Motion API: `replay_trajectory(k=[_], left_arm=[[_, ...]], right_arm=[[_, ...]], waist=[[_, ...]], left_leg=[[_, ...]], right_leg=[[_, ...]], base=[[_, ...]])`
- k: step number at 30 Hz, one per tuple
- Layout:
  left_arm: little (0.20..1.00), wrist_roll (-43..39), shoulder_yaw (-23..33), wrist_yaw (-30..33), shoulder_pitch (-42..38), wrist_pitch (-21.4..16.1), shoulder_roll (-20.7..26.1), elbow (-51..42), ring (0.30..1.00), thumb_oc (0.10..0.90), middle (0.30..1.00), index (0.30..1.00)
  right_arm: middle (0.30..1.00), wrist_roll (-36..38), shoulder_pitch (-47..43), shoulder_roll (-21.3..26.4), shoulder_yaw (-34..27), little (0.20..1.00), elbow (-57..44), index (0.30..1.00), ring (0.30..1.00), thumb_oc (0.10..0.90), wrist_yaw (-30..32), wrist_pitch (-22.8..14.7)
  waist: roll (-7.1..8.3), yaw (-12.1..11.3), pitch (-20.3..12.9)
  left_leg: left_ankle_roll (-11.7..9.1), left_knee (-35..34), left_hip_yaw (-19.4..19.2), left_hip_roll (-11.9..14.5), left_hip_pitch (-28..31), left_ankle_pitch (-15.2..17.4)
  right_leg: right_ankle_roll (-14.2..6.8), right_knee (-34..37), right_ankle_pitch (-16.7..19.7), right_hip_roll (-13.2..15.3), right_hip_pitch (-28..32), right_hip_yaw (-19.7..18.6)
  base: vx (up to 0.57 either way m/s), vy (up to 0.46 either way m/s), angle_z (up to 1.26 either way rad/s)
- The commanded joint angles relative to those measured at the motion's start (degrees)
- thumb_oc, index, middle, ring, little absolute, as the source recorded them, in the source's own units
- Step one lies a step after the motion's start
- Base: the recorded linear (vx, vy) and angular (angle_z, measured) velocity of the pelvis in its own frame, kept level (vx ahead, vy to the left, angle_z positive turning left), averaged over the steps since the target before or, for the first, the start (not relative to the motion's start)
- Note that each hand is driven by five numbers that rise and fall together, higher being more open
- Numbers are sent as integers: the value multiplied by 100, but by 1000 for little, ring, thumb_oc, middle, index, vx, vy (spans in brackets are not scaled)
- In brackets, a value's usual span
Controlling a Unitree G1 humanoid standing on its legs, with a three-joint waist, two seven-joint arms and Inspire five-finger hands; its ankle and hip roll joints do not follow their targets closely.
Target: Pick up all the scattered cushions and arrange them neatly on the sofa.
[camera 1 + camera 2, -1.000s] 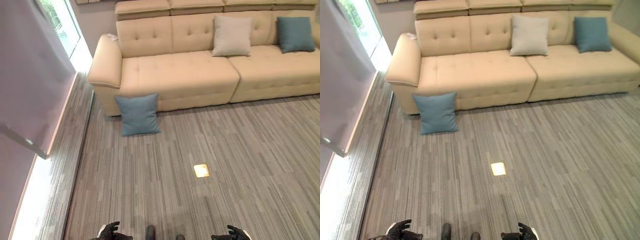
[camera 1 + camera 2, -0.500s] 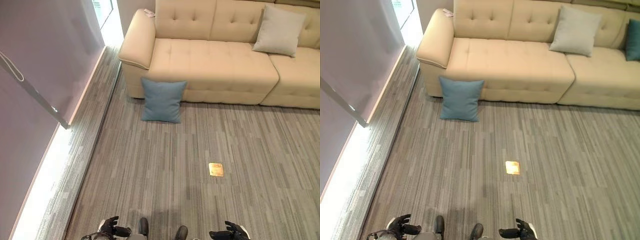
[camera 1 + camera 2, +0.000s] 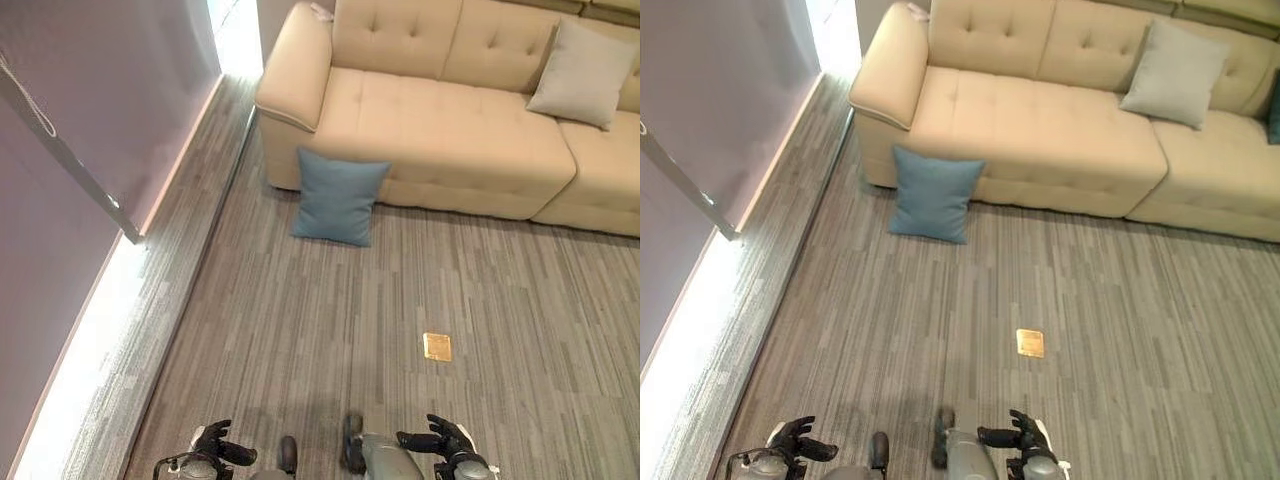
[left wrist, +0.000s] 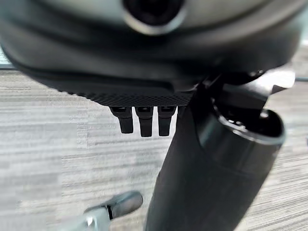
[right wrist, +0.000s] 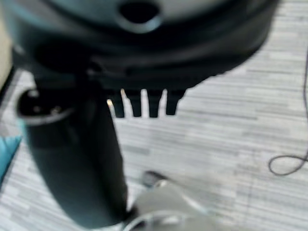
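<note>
In the left eye view a blue cushion (image 3: pixel 338 197) stands on the grey striped floor (image 3: pixel 300 330), leaning upright against the front of the beige sofa (image 3: pixel 440 140) just below its left armrest. A light grey cushion (image 3: pixel 583 73) sits on the sofa seat, propped against the backrest, well apart from the blue one. A small brass floor plate (image 3: pixel 437 347) is set into the floor between the sofa and the robot. Along the left side runs a pale curtain (image 3: pixel 90 110) with a bright strip of light at its foot. At the bottom edge the left hand (image 3: pixel 212 447) and the right hand (image 3: pixel 445 442) hang low over the floor, well apart from either cushion, both empty with the fingers loosely spread. The right eye view gives the same layout: the blue cushion (image 3: pixel 933 194) touches the sofa front (image 3: pixel 1040 185), the light grey cushion (image 3: pixel 1172 73) rests further along the seat, and a sliver of another blue cushion (image 3: pixel 1275 110) shows at the far right edge on the sofa. In the left wrist view the left hand's fingers (image 4: pixel 146 122) point straight down over bare floor, relaxed and holding nothing. In the right wrist view the right hand's fingers (image 5: pixel 142 103) likewise hang straight above the floor with nothing in them, and a corner of blue fabric (image 5: pixel 7 151) shows at the edge.
</note>
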State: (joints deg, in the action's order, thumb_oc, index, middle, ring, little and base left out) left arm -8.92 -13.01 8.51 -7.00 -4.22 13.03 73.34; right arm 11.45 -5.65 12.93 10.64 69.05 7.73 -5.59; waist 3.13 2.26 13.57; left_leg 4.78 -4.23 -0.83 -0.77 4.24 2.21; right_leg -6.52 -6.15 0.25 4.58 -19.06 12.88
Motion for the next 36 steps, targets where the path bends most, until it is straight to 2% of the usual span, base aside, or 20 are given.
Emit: replay_trajectory(k=[1, 5, 6, 7, 8, 9, 10, 12, 13, 14, 15, 16, 19, 21, 25, 28, 31, 32, 35, 36], left_arm=[[900, 106, -34, 69, -94, -212, 28, -241, 900, 800, 900, 900], [900, 123, -47, 19, -88, -199, -2, -178, 900, 800, 900, 900], [900, 123, -47, 19, -88, -199, -3, -178, 900, 800, 900, 900], [900, 99, -73, -14, -140, -198, 18, -221, 900, 800, 900, 900], [900, 86, -85, -5, -179, -184, 25, -225, 900, 800, 900, 900], [900, 86, -86, -5, -182, -184, 26, -225, 900, 800, 900, 900], [900, 20, -107, 2, -247, -172, 31, -260, 900, 800, 900, 900], [900, -1, -125, 7, -269, -169, 22, -267, 900, 800, 900, 900], [900, 18, -151, 5, -269, -158, 12, -265, 900, 800, 900, 900], [900, 32, -163, 10, -238, -157, 11, -257, 900, 800, 900, 900], [900, 51, -166, 7, -214, -152, 21, -259, 900, 800, 900, 900], [900, 51, -167, 8, -210, -151, 20, -261, 900, 800, 900, 900], [900, -61, -129, 21, -136, -184, 6, -275, 900, 800, 900, 900], [900, -76, -126, 26, -112, -185, 8, -273, 900, 800, 900, 900], [900, 43, -93, -37, 6, -104, -12, -171, 900, 800, 900, 900], [900, 63, -99, -44, 1, -118, 12, -198, 900, 800, 900, 900], [900, 20, -90, -31, -31, -116, 74, -287, 900, 800, 900, 900], [900, -18, -70, -12, -59, -123, 108, -316, 900, 800, 900, 900], [900, -7, -78, -11, -95, -111, 135, -299, 900, 800, 900, 900], [900, 15, -52, -30, -112, -110, 155, -266, 900, 800, 900, 900]], right_arm=[[900, -113, 406, 225, 232, 900, 177, 900, 900, 800, 63, 35], [900, 45, 439, 214, 160, 900, 227, 900, 900, 800, 4, -8], [900, 46, 439, 214, 161, 900, 227, 900, 900, 800, 4, -8], [900, 169, 390, 225, 133, 900, 184, 900, 900, 800, -29, -60], [900, 235, 351, 224, 125, 900, 169, 900, 900, 800, -19, -79], [900, 236, 349, 223, 124, 900, 170, 900, 900, 800, -19, -79], [900, 293, 312, 240, 107, 900, 196, 900, 900, 800, -3, -59], [900, 318, 296, 259, 108, 900, 223, 900, 900, 800, 1, -44], [900, 303, 288, 292, 109, 900, 256, 900, 900, 800, 26, -46], [900, 288, 312, 314, 107, 900, 265, 900, 900, 800, 37, -50], [900, 261, 322, 326, 105, 900, 287, 900, 900, 800, 51, -39], [900, 260, 325, 327, 105, 900, 287, 900, 900, 800, 51, -40], [900, 194, 349, 356, 83, 900, 327, 900, 900, 800, 123, -12], [900, 183, 362, 350, 91, 900, 333, 900, 900, 800, 128, -3], [900, 116, 425, 259, 53, 900, 383, 900, 900, 800, 72, 12], [900, 72, 393, 245, 72, 900, 310, 900, 900, 800, 27, -9], [900, 56, 333, 254, 67, 900, 245, 900, 900, 800, -9, 17], [900, 50, 292, 250, 70, 900, 217, 900, 900, 800, 0, 8], [900, 52, 242, 244, 77, 900, 221, 900, 900, 800, 0, 18], [900, 15, 217, 231, 103, 900, 212, 900, 900, 800, 13, -7]], waist=[[-4, 87, -225], [-81, 166, -390], [-83, 165, -387], [-17, 158, -317], [46, 148, -277], [39, 150, -279], [160, 76, -187], [204, 41, -156], [230, -26, -149], [195, -42, -134], [178, -61, -164], [181, -60, -162], [50, -226, -130], [56, -244, -132], [70, -292, -339], [98, -360, -402], [99, -362, -379], [23, -313, -333], [-43, -241, -299], [-82, -190, -288]], left_leg=[[-265, 326, 362, -301, 626, 869], [-606, 951, 238, -111, 520, 527], [-609, 964, 237, -109, 517, 535], [-860, 2129, 24, -1, -49, 35], [-892, 2566, -91, 70, -272, -148], [-895, 2603, -87, 79, -296, -130], [-771, 3097, -380, 205, -853, -68], [-695, 3061, -491, 232, -1073, 46], [-591, 2446, -625, 252, -1262, 252], [-608, 2077, -641, 278, -1334, 241], [-624, 1784, -677, 293, -1537, 40], [-625, 1771, -677, 287, -1523, 39], [-767, 1132, -482, 279, -1898, -585], [-775, 1175, -521, 286, -1960, -613], [-581, 1050, -525, 156, -1663, -400], [-413, 1227, -674, 60, -1561, -58], [-190, 1319, -785, -19, -1305, 221], [-106, 1271, -809, -24, -1073, 335], [-89, 1120, -756, -17, -813, 375], [-109, 954, -734, -14, -575, 425]], right_leg=[[84, 326, 437, -307, 606, -130], [256, 329, 322, -418, 895, -173], [257, 331, 322, -420, 899, -172], [420, 416, 209, -433, 1166, -266], [500, 451, 159, -426, 1271, -298], [503, 451, 160, -434, 1264, -293], [575, 540, 49, -337, 1471, -309], [571, 575, 1, -292, 1563, -314], [512, 639, -106, -251, 1737, -312], [489, 650, -190, -257, 1821, -301], [492, 679, -239, -274, 1892, -302], [491, 683, -245, -270, 1902, -301], [520, 733, -484, -461, 2248, -530], [528, 701, -536, -455, 2306, -569], [421, 253, -745, -320, 2461, -735], [196, -205, -736, -74, 2357, -666], [-24, -1239, -148, 153, 1882, -677], [-95, -1735, 153, 254, 1554, -527], [-31, -1885, 164, 230, 1244, -399], [20, -1556, 0, 244, 1064, -101]], base=[[308, -80, 67], [298, -109, 45], [190, -122, 6], [186, -154, 2], [183, -154, 7], [157, -146, -5], [163, -111, -10], [212, -64, -1], [274, 26, 24], [375, 34, 20], [191, 32, 18], [188, 30, 17], [279, 78, 0], [294, 118, -23], [350, 203, -37], [207, 196, -33], [199, 178, -26], [251, 180, -22], [241, 80, -6], [315, -3, 9]])
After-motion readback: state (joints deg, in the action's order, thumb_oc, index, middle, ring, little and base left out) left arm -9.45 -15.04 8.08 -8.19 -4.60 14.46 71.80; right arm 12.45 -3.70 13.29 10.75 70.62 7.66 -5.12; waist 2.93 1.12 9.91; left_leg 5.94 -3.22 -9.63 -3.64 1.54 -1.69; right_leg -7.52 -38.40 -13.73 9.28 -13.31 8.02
